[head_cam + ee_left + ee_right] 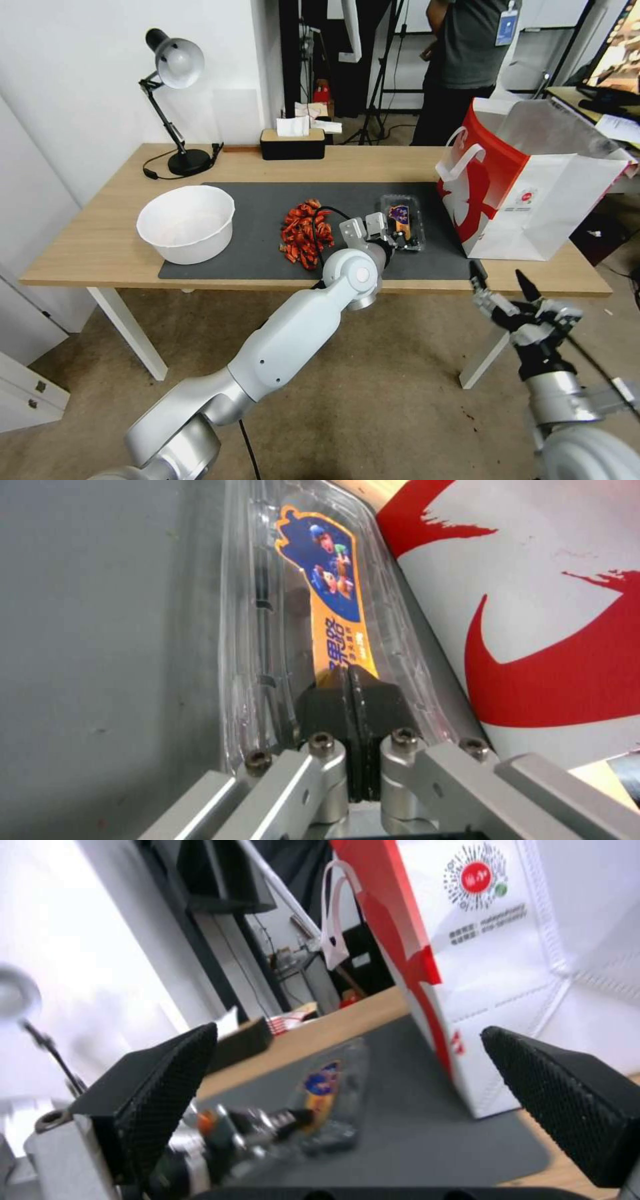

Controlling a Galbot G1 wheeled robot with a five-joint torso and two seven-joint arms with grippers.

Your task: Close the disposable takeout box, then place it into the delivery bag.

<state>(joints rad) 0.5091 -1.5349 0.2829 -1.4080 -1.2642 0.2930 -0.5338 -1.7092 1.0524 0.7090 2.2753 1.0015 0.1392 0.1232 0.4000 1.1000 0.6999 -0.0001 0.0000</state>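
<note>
Here the left gripper (352, 680) presses its closed jaws on the takeout box (333, 605); the right gripper (499, 283) hovers with jaws wide.

A light wooden desk (100, 233) spans the middle of the frame; a dark grey mat (267, 260) covers its centre; at upper left stands a black lamp (175, 100); a black tissue box (292, 143) sits at the far edge; the red and white paper bag (533, 193) stands at right, partly on the mat.
</note>
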